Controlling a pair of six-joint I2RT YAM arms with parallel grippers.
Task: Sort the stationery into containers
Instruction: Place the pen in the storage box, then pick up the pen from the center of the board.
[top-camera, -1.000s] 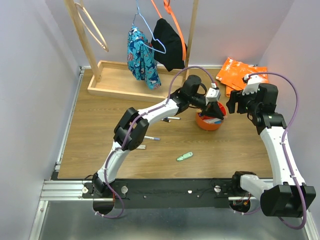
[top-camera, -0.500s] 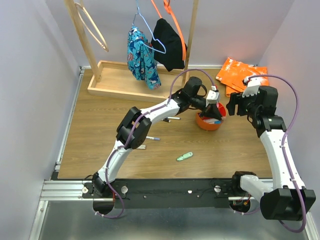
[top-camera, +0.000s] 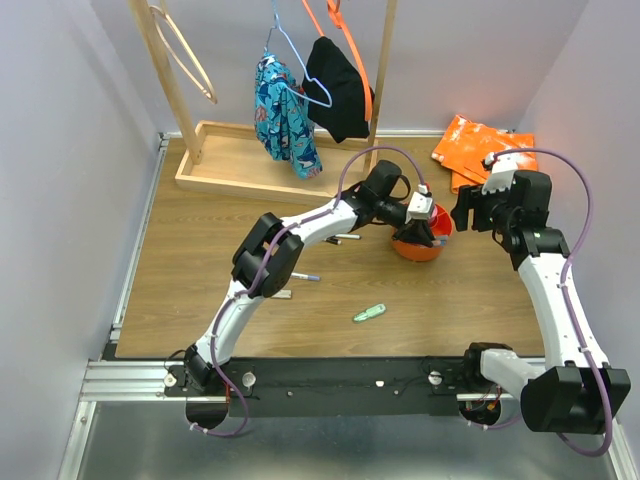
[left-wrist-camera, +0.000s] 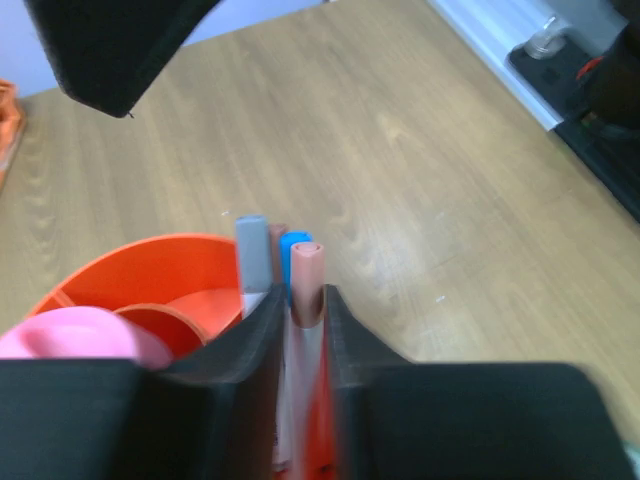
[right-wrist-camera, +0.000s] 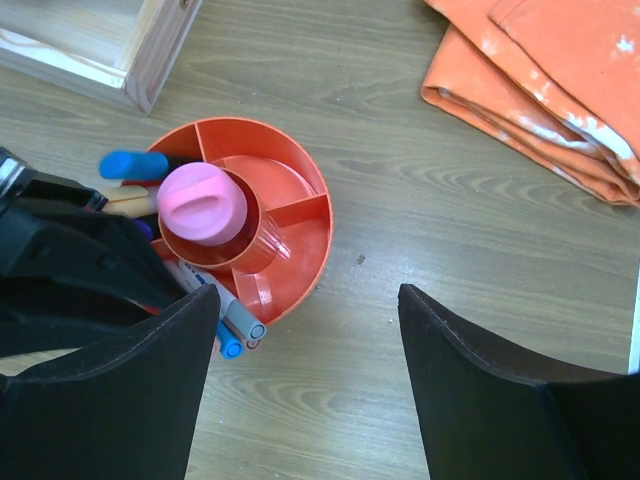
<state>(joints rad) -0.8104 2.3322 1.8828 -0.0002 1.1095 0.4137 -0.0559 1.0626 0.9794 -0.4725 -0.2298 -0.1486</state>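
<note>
Two risks, as I judge it. On the surface (top-camera: 200, 250), the orange cup (top-camera: 420, 246) looks light, and my left tool (left-wrist-camera: 305, 330) sits right over its rim, so a sideways pull could drag or tip it, spilling the pens and the pink highlighter (right-wrist-camera: 203, 203) inside. Lifting while the red-capped pen (left-wrist-camera: 305, 265) rubs a finger could pull it out. That tool's jaws stand narrow, flanking the pen closely; whether they pinch it I cannot tell. My right tool (top-camera: 468, 212) hangs wide and empty beside the cup. One mint-green piece (top-camera: 369, 313) lies well apart, unsorted.
</note>
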